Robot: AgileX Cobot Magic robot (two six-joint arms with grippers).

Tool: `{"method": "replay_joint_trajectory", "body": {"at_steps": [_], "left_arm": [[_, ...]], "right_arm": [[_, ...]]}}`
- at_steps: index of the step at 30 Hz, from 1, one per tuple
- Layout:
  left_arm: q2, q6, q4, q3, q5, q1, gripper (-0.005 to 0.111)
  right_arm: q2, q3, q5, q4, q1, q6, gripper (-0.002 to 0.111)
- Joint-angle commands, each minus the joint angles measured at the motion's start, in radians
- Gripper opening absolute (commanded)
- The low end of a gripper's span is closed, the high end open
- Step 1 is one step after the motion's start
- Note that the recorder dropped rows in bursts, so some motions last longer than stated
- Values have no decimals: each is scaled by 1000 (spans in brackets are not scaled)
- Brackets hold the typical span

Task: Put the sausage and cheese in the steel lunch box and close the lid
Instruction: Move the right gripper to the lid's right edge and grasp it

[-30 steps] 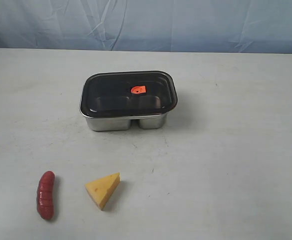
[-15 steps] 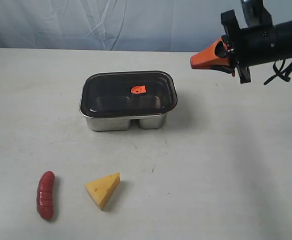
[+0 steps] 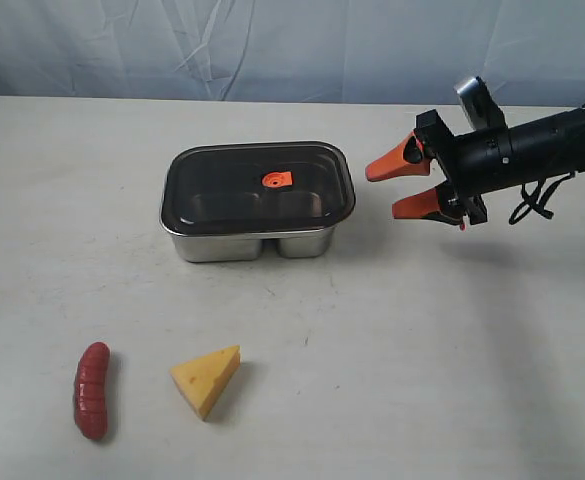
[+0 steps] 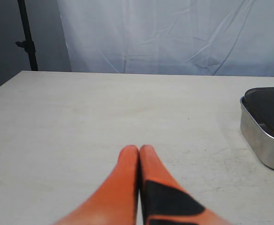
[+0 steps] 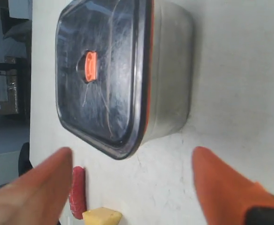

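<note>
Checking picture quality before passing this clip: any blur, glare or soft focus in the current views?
Exterior view: sharp, even light, soft shadows beside the sausage and cheese. Left wrist view: the shut left pincer is soft close up, table sharp. Right wrist view: the open right pincer is blurred; streaky reflections on the lid.

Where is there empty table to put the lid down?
Bare table: left of the steel lunch box; the strip between it and the sausage and cheese; the wide stretch right of the cheese. Crowded: just right of the box, where the open right claw hovers.
</note>
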Motion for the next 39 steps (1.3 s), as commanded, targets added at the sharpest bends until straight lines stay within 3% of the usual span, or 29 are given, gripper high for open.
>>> {"method": "replay_joint_trajectory", "body": {"at_steps": [1,11,33,39], "left_arm": [[-5,-2,1,1,-15,-6,0],[-5,-2,1,1,-15,-6,0],[-5,-2,1,1,-15,-6,0],[-5,-2,1,1,-15,-6,0]], "right_arm": [[6,-5,-24,37,0,-12,77],[15,-8,-132,79,87,-12,50],[16,-8,-302,119,179,-12,48],[16,-8,-307,103,179,-12,11]]}}
